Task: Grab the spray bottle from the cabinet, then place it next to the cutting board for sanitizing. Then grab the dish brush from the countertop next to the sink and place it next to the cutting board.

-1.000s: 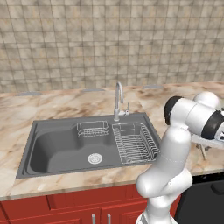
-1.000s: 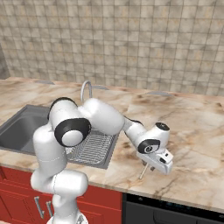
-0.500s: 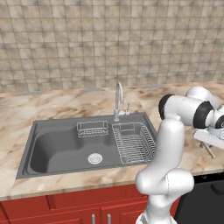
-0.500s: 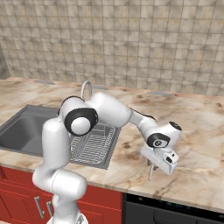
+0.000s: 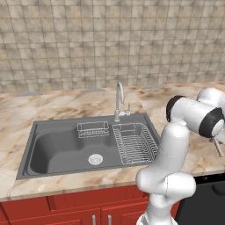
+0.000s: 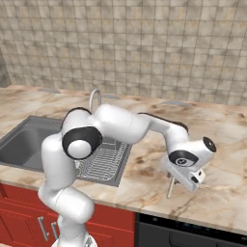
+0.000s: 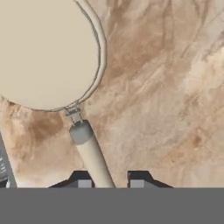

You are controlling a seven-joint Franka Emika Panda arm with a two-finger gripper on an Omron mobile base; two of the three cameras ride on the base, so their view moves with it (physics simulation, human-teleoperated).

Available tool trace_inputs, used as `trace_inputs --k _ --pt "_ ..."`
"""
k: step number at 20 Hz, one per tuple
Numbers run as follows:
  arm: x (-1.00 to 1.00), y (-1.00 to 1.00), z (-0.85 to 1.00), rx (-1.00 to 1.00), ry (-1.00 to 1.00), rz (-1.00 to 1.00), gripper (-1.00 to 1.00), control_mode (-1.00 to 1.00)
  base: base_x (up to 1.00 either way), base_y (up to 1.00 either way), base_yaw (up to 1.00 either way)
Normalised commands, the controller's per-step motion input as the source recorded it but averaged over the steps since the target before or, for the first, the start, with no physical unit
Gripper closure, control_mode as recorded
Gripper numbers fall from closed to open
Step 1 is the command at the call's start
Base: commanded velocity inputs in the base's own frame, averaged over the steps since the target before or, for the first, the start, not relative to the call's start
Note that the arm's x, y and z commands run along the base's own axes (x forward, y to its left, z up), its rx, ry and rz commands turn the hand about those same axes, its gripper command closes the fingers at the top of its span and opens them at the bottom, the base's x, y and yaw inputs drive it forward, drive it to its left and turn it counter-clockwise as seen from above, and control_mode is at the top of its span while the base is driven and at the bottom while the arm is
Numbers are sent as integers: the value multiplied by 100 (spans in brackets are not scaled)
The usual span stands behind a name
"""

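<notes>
The dish brush (image 7: 94,157) has a pale stick handle that runs up from between my fingertips to a big round beige head (image 7: 43,52). My gripper (image 7: 109,181) is shut on that handle. In the right base view the gripper (image 6: 173,180) hangs over the beige marbled countertop (image 6: 226,140), right of the sink, and the dish brush handle (image 6: 169,190) slants down from it toward the stone. In the left base view the dish brush (image 5: 217,147) pokes out below the arm's wrist at the right edge. The spray bottle, the cabinet and the cutting board are out of view.
The dark grey sink (image 5: 66,149) with its chrome tap (image 5: 118,99) and wire dish rack (image 5: 134,143) lies left of the arm. Red drawers (image 6: 19,212) and a black appliance front (image 6: 193,231) sit below the counter edge. A tiled wall backs the counter.
The arm has swung further right along the counter, carrying the dish brush with it. The jaws have stayed shut on the handle.
</notes>
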Motion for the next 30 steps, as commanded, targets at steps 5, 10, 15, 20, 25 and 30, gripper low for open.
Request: trace_inputs --k 5,10,15,20,25,30 --pt "-70 83 47 -4 -94 2 100 -100 0 0 0" --pt "-59 100 48 -12 -94 -1 100 -100 0 0 0" --pt "-26 40 98 -10 -52 -1 100 -100 0 0 0" --pt "-12 22 100 -7 -20 1 100 -100 0 0 0" --pt "0 34 100 -12 -22 0 100 -100 0 0 0" --pt "-4 43 99 -12 -14 0 100 -100 0 0 0"
